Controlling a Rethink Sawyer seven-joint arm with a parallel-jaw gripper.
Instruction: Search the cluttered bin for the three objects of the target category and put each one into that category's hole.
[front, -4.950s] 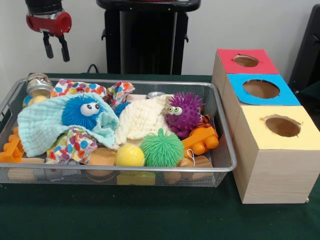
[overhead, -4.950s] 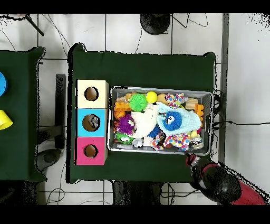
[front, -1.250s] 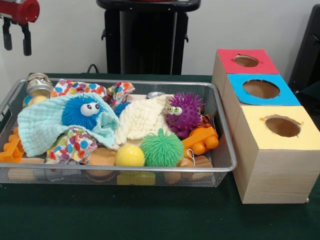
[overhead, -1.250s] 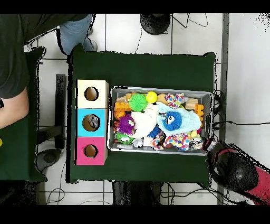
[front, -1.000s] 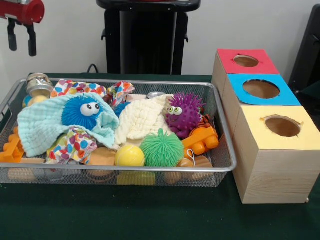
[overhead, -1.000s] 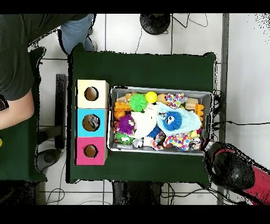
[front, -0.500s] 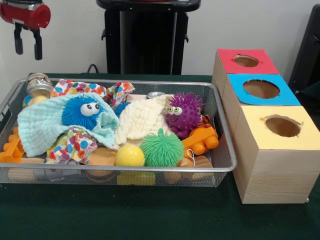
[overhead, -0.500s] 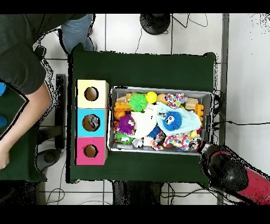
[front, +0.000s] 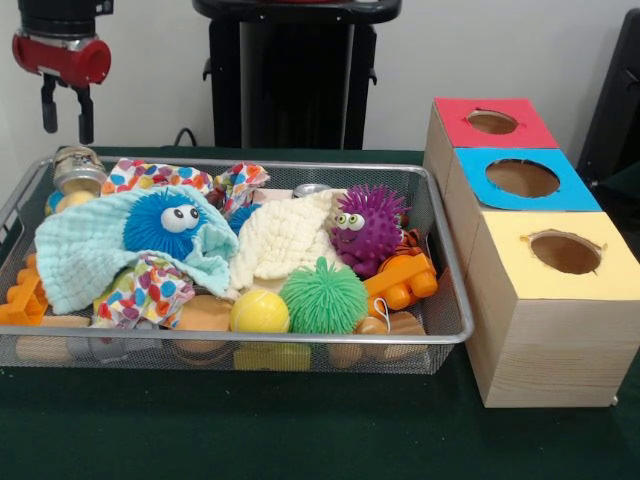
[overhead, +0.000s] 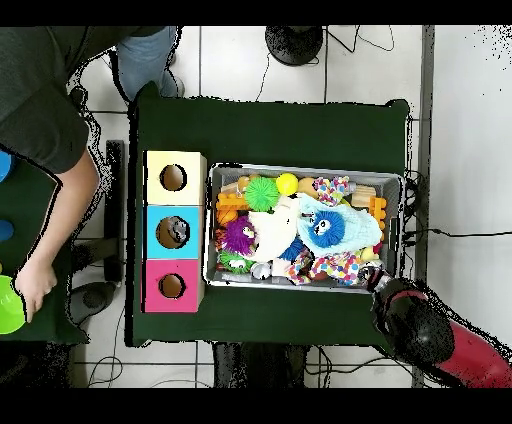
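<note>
Green-clothed table (front: 300, 440) on a white tiled floor (overhead: 250, 60), pale wall behind. A person (overhead: 40, 90) leans in at the overhead's left edge, hand (overhead: 35, 285) on a side table. Wire bin (front: 452, 300) runs long across the front view, packed: teal cloth (front: 80, 255) around a blue fuzzy ball (front: 165, 225), cream cloth (front: 280, 240), purple spiky ball (front: 368, 225), green spiky ball (front: 323, 297), yellow ball (front: 259, 312), orange block (front: 402, 280). Beside it, three boxes in a row, holes up: yellow (front: 560, 252), blue (front: 523, 178), red (front: 492, 122); something sits in the blue hole. Gripper (front: 66, 110) hangs above the bin's back corner, fingers (front: 86, 115) spread, holding nothing.
</note>
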